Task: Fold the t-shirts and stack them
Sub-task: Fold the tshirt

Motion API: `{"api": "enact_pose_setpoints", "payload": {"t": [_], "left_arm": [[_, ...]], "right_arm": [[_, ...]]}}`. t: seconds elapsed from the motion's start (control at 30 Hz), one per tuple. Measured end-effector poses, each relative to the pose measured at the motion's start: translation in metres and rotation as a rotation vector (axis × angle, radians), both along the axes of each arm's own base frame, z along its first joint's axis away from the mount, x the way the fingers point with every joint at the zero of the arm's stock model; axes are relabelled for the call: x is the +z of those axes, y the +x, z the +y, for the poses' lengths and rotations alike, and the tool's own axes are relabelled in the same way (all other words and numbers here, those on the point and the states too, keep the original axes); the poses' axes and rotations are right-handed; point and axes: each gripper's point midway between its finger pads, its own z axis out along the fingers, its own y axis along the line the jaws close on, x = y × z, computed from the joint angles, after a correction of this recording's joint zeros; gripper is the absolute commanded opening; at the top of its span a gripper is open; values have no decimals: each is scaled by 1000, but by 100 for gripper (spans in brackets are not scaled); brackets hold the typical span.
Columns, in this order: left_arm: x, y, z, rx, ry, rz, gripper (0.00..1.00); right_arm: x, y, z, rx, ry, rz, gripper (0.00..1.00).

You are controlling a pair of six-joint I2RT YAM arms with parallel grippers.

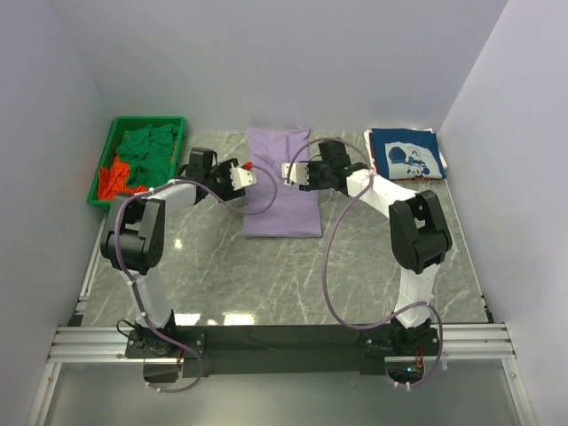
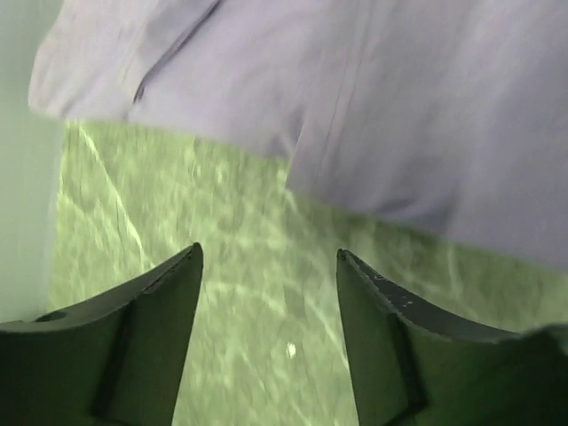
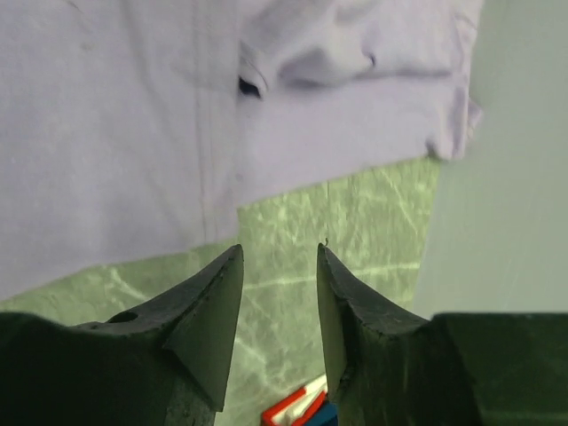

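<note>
Bright even light, glare patches on the table (image 1: 266,266), wrist views softly blurred.

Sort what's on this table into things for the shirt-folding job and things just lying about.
For the job: lavender t-shirt, navy printed t-shirt, green tees, orange-red tee.
Just lying about: green plastic bin, holding the last two.

A green plastic bin (image 1: 149,119) sits at the 10 o'clock corner of the grey-green marbled surface (image 1: 266,275), close beside the left wall. Plain white walls (image 1: 266,53) enclose the surface at 9, 12 and 3 o'clock. A silver metal rail (image 1: 89,342) runs along the 6 o'clock edge.
</note>
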Motion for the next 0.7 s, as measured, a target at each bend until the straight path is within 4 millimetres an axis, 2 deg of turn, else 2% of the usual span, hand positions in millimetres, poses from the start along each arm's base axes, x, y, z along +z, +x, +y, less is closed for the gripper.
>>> {"api": "enact_pose_setpoints", "payload": {"t": [0.07,0.17,0.3,0.37,0.47,0.6,0.63,0.7], "left_arm": [[3,-1,8,31,-4,13,66],[17,-13,10,50,-36,36,61],[47,-43,2,15,-97,38,60],[56,-65,-4,-18,-117,34,59],[47,-98,-18,-73,-124,72,59],[11,-136,-32,-126,-103,172,60],[2,-144,-33,-134,-94,197,61],[-10,-155,-33,-141,-78,226,62]], "right_arm": [[6,0,-6,-34,12,5,46],[21,-13,-14,-69,32,39,45],[50,-48,-20,-65,86,86,45],[56,-71,-22,-44,105,103,46],[42,-108,-24,-10,103,155,48],[-9,-151,-22,31,49,275,50],[-21,-161,-22,39,32,304,53],[-37,-176,-23,54,6,343,54]]}}
